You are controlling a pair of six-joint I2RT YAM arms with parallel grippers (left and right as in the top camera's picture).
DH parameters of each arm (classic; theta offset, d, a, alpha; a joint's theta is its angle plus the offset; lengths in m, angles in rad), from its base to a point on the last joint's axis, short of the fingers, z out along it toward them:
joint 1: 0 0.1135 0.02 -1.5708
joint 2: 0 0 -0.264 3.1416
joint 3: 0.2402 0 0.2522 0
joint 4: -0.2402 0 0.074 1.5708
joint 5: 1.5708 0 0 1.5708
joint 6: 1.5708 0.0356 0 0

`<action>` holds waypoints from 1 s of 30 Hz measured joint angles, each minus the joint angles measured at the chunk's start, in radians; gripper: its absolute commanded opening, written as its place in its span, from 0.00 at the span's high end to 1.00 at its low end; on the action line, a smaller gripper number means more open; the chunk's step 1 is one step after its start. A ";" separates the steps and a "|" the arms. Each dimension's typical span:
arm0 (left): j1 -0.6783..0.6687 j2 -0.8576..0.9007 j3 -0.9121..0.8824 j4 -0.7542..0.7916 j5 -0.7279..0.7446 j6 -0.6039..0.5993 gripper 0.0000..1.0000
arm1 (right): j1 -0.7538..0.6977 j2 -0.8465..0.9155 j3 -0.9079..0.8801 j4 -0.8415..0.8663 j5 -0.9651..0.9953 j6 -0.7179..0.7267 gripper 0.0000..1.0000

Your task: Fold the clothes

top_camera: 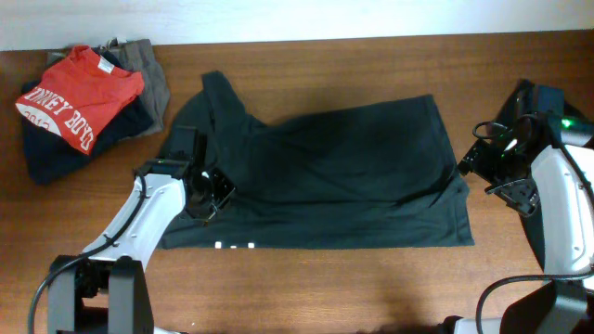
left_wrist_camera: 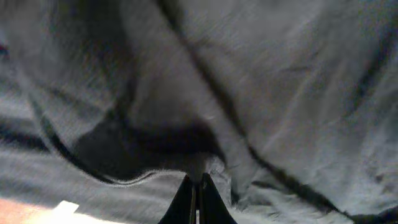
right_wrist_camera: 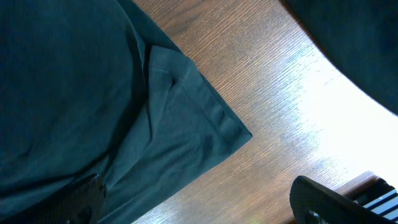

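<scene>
1. Pinched shut, the left gripper (left_wrist_camera: 197, 182) holds a small fold of the black T-shirt (top_camera: 334, 176) near its left side.
2. That shirt lies spread in the middle of the wooden table (top_camera: 371, 288), partly folded.
3. Over its right edge hangs the right gripper (right_wrist_camera: 200, 208), wide open, holding nothing.
4. Far left, a pile of clothes (top_camera: 56, 153) sits apart, red shirt (top_camera: 79, 93) with white letters on top.

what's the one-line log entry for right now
left gripper: shut on black t-shirt | right gripper: open at shirt corner | clothes pile: apart
</scene>
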 measured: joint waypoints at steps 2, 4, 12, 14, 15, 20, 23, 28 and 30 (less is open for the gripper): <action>0.000 0.000 0.000 0.042 0.000 0.000 0.99 | 0.000 0.000 0.000 0.000 0.000 0.000 0.01; 0.000 0.000 0.000 0.080 -0.005 0.000 0.99 | 0.000 0.000 0.000 0.000 0.000 -0.001 0.01; 0.000 0.000 0.000 0.247 -0.031 0.001 0.99 | 0.000 0.000 0.000 0.000 0.000 0.000 0.01; 0.000 0.000 0.000 0.268 -0.035 0.001 0.99 | 0.000 0.000 0.000 0.000 0.000 0.000 0.01; 0.000 0.000 0.000 0.272 -0.038 0.001 0.99 | 0.000 0.000 0.000 0.000 0.000 0.000 0.01; 0.000 0.000 0.000 0.293 -0.059 0.001 0.99 | 0.000 0.000 0.000 0.000 0.000 0.000 0.01; 0.000 0.005 0.000 0.331 -0.066 0.001 0.99 | 0.000 0.000 0.000 0.000 0.000 0.000 0.01; 0.000 0.058 0.001 0.432 -0.072 0.026 0.91 | 0.000 0.000 0.000 -0.001 0.000 -0.001 0.01; -0.001 0.083 0.001 0.467 -0.076 0.045 0.59 | 0.000 0.000 0.000 -0.001 0.000 0.000 0.01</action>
